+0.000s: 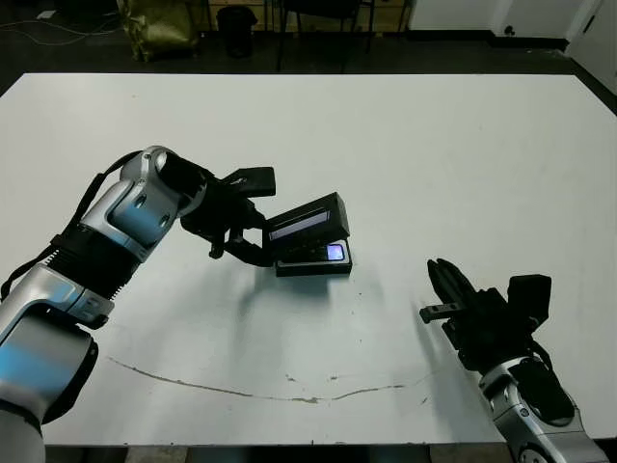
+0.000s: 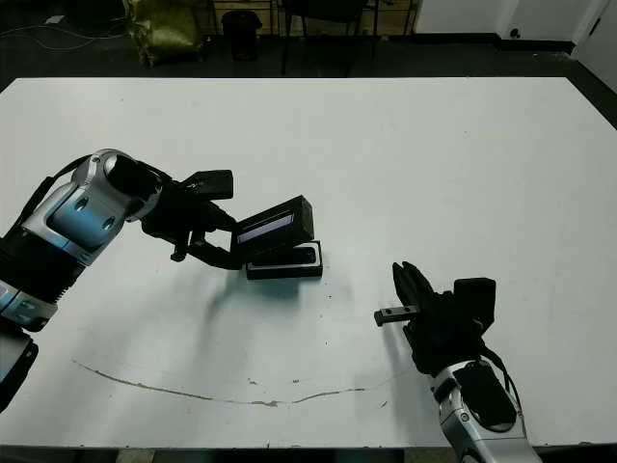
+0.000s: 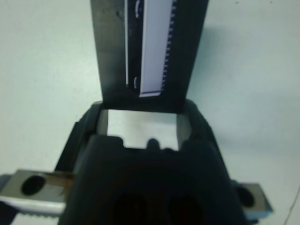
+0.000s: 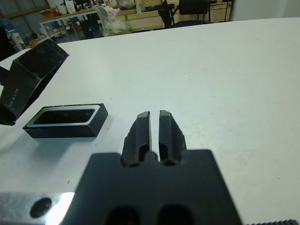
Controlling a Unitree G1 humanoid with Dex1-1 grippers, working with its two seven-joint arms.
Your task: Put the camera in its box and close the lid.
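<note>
White table: left tool [image 1: 253,239] grips tilted lid [image 1: 307,220], its writing unreadable; right tool [image 4: 154,133] closed.

We are seeing a black lid [image 1: 308,221] wearing a long glossy strip along its top, pale bluish-grey in the head views and showing nearly white in the left wrist view. The box [image 1: 314,260] is showing black walls with a white inner lining [image 4: 65,115]. The camera [image 1: 323,254] lying in it is showing black, with a small bluish-violet patch glowing at its right end. Both the left gripper [image 1: 246,241] and the right gripper [image 1: 445,278] are showing black fingers, their arms behind them showing silver-grey. The table [image 1: 434,154] is showing white, marked by a thin brownish wavy line [image 1: 251,390] along its near edge.
</note>
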